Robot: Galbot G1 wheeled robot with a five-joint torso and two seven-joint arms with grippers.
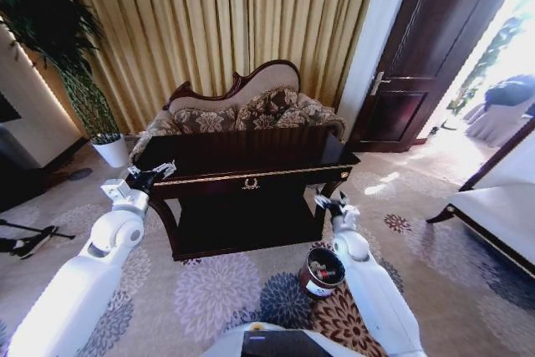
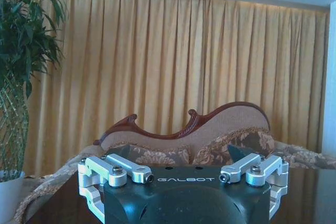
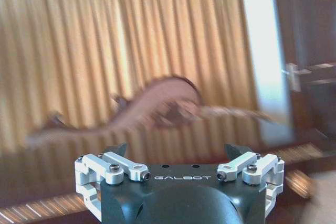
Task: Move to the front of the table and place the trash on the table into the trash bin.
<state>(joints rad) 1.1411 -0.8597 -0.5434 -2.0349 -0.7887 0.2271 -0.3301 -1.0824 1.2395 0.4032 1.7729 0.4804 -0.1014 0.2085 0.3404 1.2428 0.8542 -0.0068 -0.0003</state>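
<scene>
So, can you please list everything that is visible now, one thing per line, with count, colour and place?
table: one, dark glossy brown with gold trim, centre, in front of the sofa
bin: one, dark brown with white label, on the carpet beside the right arm, items inside
sofa: one, floral with dark wood frame, behind the table
curtain: one, gold, back wall
plant: one, green, in a white pot, left of the sofa
door: one, dark brown, right, open
bench: one, pale, far right
carpet: one, beige with purple flowers, floor
left gripper: one, open, by the table's left front corner
right gripper: one, open, by the table's right front leg
</scene>
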